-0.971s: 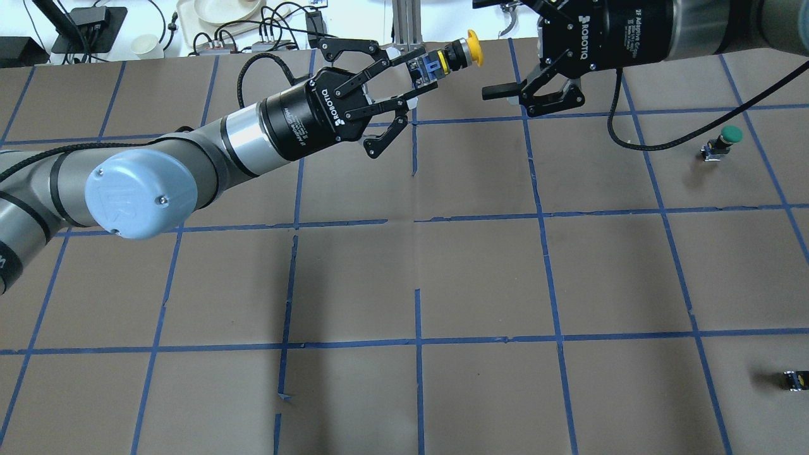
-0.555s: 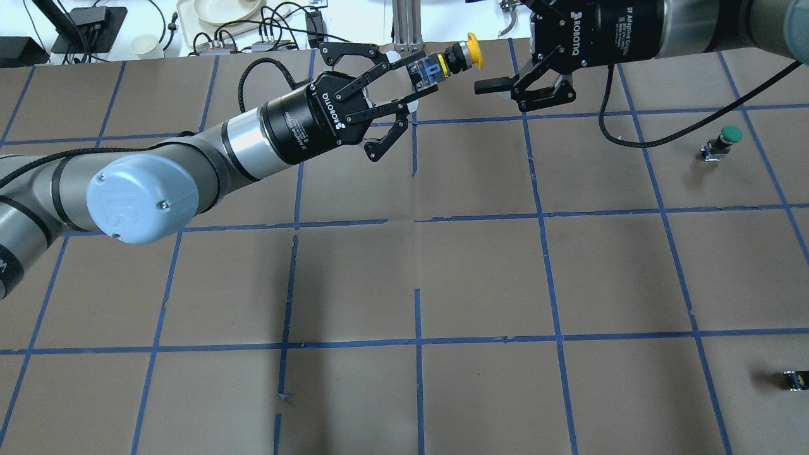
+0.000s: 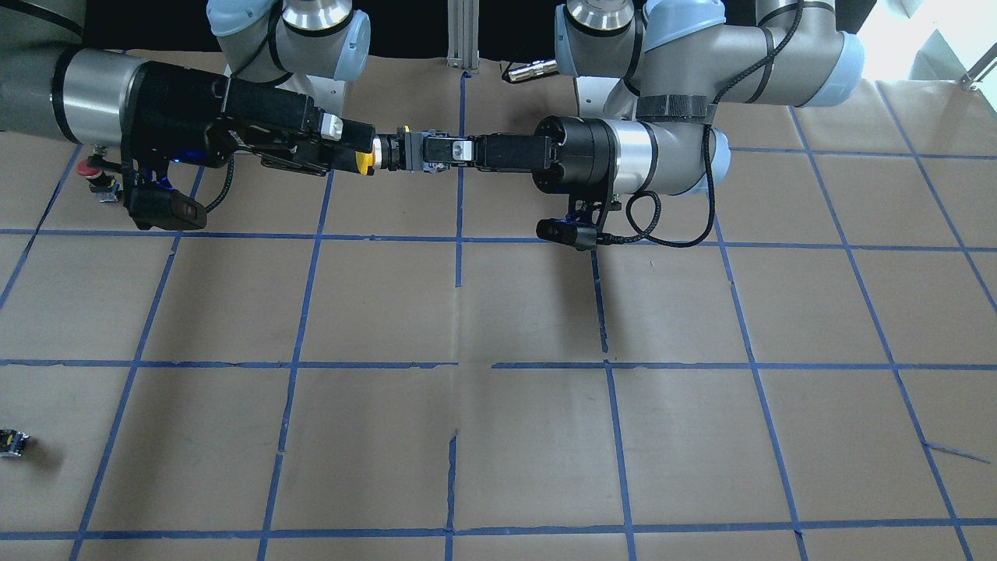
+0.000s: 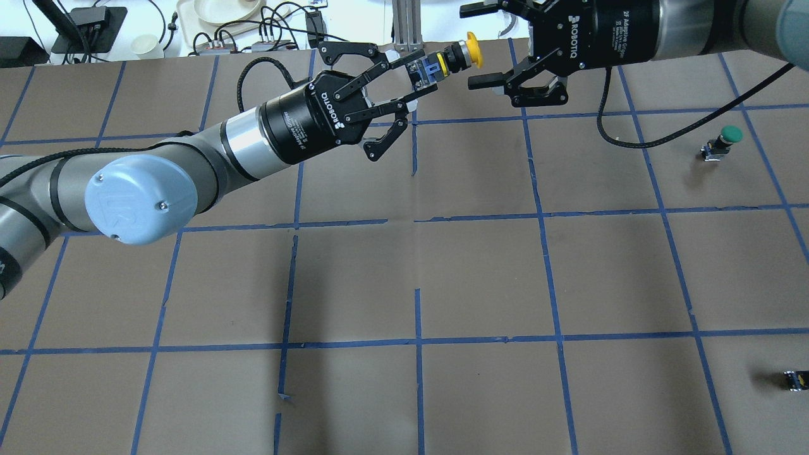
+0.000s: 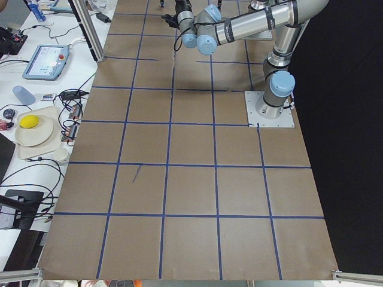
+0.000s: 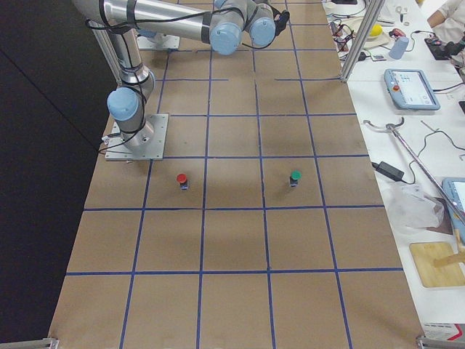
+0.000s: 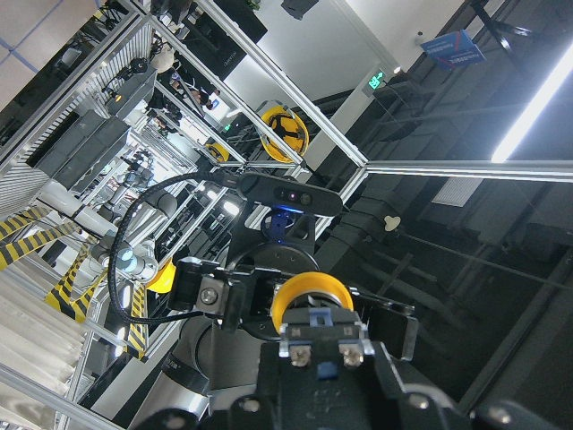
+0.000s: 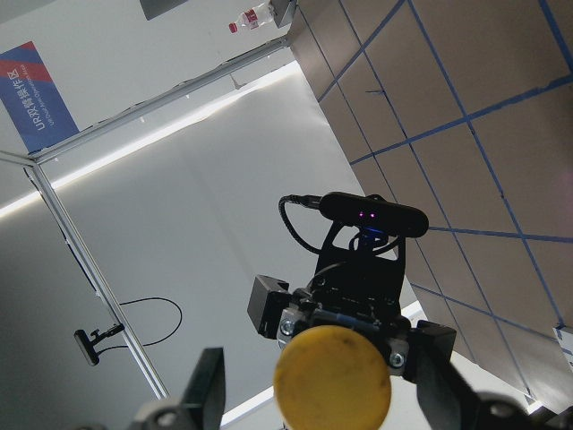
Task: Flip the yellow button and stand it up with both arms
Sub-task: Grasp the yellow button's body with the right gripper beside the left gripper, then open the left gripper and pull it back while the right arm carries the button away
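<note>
My left gripper (image 4: 422, 71) is shut on the black body of the yellow button (image 4: 464, 54). It holds the button level in the air over the table's far edge, with the yellow cap pointing at my right gripper (image 4: 471, 45). The right gripper is open. Its two fingers stand on either side of the cap with gaps and do not touch it. The front view shows the button (image 3: 382, 154) between the left gripper (image 3: 436, 151) and the right gripper (image 3: 350, 149). The right wrist view shows the cap (image 8: 332, 376) face-on between the open fingers (image 8: 211, 387).
A green-capped button (image 4: 727, 138) stands on the brown paper at the right. A red-capped button (image 6: 182, 179) stands near the right arm's base. Cables and dishes sit beyond the table's far edge.
My right gripper has moved left toward the button, and its open fingers now flank the yellow cap. The left gripper and the button have barely moved.
</note>
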`<state>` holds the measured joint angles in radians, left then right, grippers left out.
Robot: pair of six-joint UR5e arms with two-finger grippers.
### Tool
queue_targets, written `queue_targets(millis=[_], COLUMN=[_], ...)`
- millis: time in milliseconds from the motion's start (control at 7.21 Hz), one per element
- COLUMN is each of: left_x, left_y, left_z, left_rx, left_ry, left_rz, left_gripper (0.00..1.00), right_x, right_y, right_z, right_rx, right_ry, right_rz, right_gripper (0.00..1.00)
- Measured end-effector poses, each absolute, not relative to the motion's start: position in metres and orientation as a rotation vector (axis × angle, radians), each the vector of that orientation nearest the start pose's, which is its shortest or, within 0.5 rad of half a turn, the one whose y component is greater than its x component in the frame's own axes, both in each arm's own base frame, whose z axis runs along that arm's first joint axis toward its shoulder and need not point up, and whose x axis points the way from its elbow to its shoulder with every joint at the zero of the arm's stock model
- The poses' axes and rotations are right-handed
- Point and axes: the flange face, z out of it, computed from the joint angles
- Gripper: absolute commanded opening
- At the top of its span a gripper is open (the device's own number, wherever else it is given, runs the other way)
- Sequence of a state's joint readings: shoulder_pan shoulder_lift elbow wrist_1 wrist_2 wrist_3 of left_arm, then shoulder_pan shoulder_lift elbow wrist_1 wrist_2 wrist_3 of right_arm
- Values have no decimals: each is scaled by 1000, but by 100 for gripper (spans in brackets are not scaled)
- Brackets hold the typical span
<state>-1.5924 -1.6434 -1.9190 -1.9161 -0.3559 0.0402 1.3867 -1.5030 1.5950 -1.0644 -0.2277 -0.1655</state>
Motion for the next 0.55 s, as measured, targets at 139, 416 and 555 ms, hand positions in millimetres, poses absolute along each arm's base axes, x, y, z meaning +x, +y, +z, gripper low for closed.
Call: queue_targets(millis=[139,416,555], left_x=[-237,-236,-236], left_y=[-480,-480,-480], left_z=[382,383,383], left_rx=[631,630,630], left_ry=[-1171,-1171,-1171], left_rz=[-447,-445,-444], left_gripper=[5,24,82], right_x=[137,137,137], right_y=[-523,-524,-524], right_z=[476,477,477], right_rx=[435,425,420], right_ry=[1714,1718,1720], right_rz=[283,272,266], right_gripper=[30,30,30])
